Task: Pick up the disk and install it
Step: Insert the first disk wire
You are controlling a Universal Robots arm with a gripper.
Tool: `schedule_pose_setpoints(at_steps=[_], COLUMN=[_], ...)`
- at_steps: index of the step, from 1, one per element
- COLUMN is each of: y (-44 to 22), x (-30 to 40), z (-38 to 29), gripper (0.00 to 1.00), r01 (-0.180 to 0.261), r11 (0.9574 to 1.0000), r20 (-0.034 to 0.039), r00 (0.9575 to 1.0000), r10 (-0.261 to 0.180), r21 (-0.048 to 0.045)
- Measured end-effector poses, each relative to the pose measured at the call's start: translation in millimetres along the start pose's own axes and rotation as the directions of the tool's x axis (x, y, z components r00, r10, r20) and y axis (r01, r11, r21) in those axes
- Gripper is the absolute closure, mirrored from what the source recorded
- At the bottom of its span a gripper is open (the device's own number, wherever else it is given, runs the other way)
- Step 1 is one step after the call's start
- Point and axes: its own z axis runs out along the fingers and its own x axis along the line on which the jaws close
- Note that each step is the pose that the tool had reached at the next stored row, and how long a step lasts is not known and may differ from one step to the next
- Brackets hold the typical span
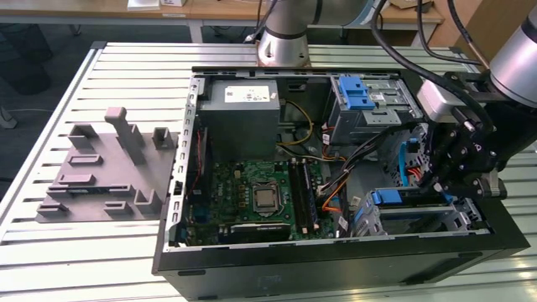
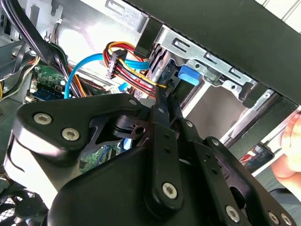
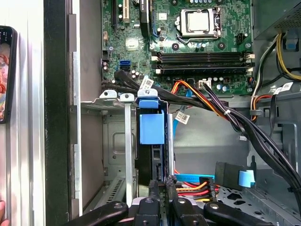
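Observation:
The disk stands on edge in a slot of the silver drive cage, its blue carrier tab at the far end. In the exterior view that blue tab shows in the cage at the case's right front corner. My gripper reaches into the case from above. Its two black fingers are closed tight on the disk's near edge. The second wrist view has the gripper pointing at the blue tab. In the exterior view the gripper hangs just above the cage.
Orange, red and black cable bundles cross close beside the slot. The motherboard, grey power supply and a blue-latched upper bay fill the case. A grey fixture sits on the table. A person's hand is just outside the case wall.

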Motion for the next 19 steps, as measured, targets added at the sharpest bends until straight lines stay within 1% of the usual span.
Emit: schedule_pose_setpoints(at_steps=[2,3,6,8,10,12,19], y=[0.1,0.1,0.4,0.5,0.5,0.5,0.5], x=[0.0,0.0,0.2,0.2,0.2,0.2,0.2], z=[-2.5,-4.2,-11.0,-14.0,-14.2,-14.4,-15.1], gripper=[0.82,0.75,0.75,0.75,0.77,0.89,0.89], r01=[0.000,0.000,0.000,0.000,0.000,0.000,0.000], r11=[1.0000,1.0000,1.0000,1.0000,1.0000,1.0000,1.0000], r20=[0.0002,0.0001,-0.0002,-0.0001,0.0001,0.0001,-0.0001], r00=[1.0000,1.0000,1.0000,1.0000,1.0000,1.0000,1.0000], r10=[0.000,0.000,0.000,0.000,0.000,0.000,0.000], r21=[0.0000,0.0000,-0.0001,-0.0003,-0.0003,-0.0003,-0.0003])
